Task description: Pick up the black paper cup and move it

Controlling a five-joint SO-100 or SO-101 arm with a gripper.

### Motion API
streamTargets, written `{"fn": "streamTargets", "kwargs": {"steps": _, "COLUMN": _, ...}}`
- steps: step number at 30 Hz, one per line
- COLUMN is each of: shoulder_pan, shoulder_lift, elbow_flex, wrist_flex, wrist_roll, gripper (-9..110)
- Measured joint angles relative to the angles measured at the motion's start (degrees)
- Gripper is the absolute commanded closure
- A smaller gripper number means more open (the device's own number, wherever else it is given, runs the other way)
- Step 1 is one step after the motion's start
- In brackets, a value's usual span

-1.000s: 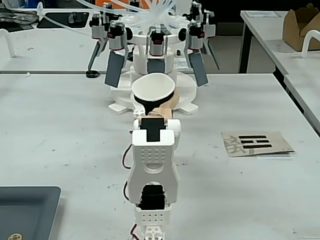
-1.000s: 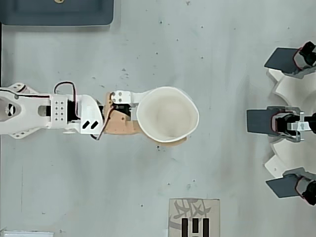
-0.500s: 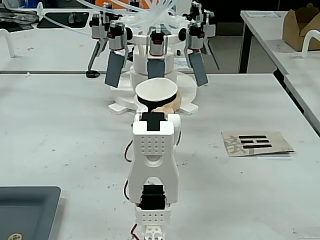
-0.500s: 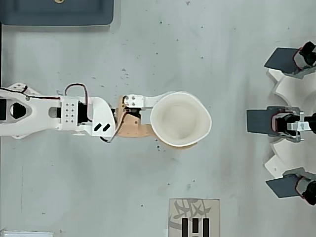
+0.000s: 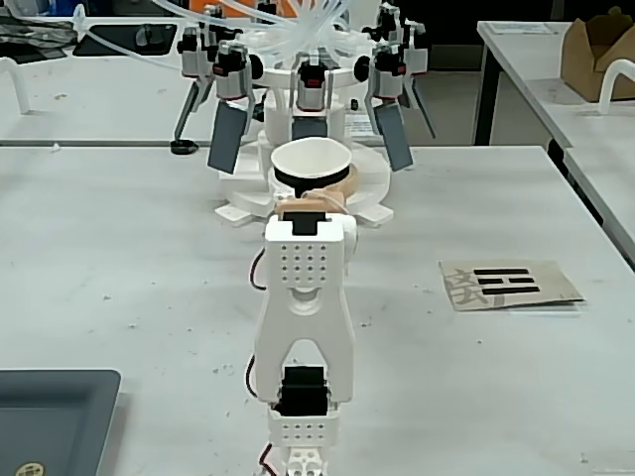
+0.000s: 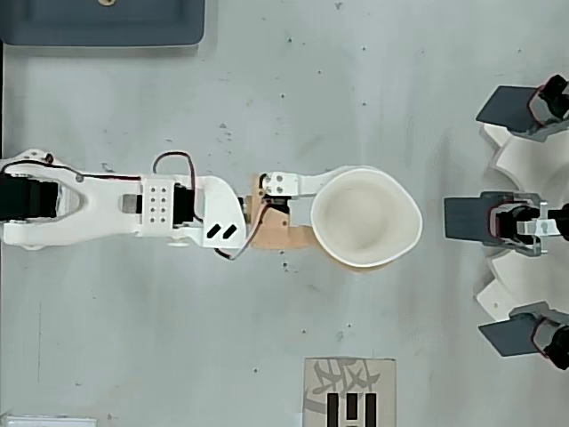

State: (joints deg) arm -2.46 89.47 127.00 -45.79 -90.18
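1. From overhead, the white arm (image 6: 133,206) reaches in from 9 o'clock toward 3 o'clock across the gray table (image 6: 373,80).
2. The gripper (image 6: 356,222) is clamped around the cup (image 6: 364,218), whose white rim looks squeezed a bit out of round.
3. A dark tray (image 6: 102,22) sits at 11 o'clock.
4. A printed card (image 6: 348,391) lies at 6 o'clock.
5. A white machine with dark paddles (image 6: 520,218) is at 3 o'clock, near the cup but apart from it.
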Motion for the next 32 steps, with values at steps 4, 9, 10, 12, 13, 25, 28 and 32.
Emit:
{"fn": "streamTargets", "kwargs": {"steps": 4, "shoulder_pan": 0.0, "shoulder_lift": -1.8, "elbow_flex": -3.4, "wrist_flex": 1.8, "wrist_roll": 0.5, "gripper": 93}}
{"fn": "streamTargets", "kwargs": {"steps": 9, "shoulder_pan": 0.0, "shoulder_lift": -4.1, "elbow_flex": -7.4, "wrist_flex": 3.3, "wrist_roll": 0.5, "gripper": 93}}
{"fn": "streamTargets", "kwargs": {"steps": 10, "shoulder_pan": 0.0, "shoulder_lift": -4.7, "elbow_flex": -8.1, "wrist_flex": 3.3, "wrist_roll": 0.5, "gripper": 93}}
{"fn": "streamTargets", "kwargs": {"steps": 12, "shoulder_pan": 0.0, "shoulder_lift": -5.3, "elbow_flex": -9.5, "wrist_flex": 4.0, "wrist_roll": 0.5, "gripper": 93}}
{"fn": "streamTargets", "kwargs": {"steps": 13, "shoulder_pan": 0.0, "shoulder_lift": -5.5, "elbow_flex": -10.1, "wrist_flex": 4.4, "wrist_roll": 0.5, "gripper": 93}}
{"fn": "streamTargets", "kwargs": {"steps": 25, "shoulder_pan": 0.0, "shoulder_lift": -6.7, "elbow_flex": -12.1, "wrist_flex": 5.9, "wrist_roll": 0.5, "gripper": 93}}
{"fn": "streamTargets", "kwargs": {"steps": 28, "shoulder_pan": 0.0, "shoulder_lift": -7.1, "elbow_flex": -12.1, "wrist_flex": 5.9, "wrist_roll": 0.5, "gripper": 93}}
{"fn": "streamTargets", "kwargs": {"steps": 32, "shoulder_pan": 0.0, "shoulder_lift": -7.1, "elbow_flex": -12.1, "wrist_flex": 5.9, "wrist_roll": 0.5, "gripper": 93}}
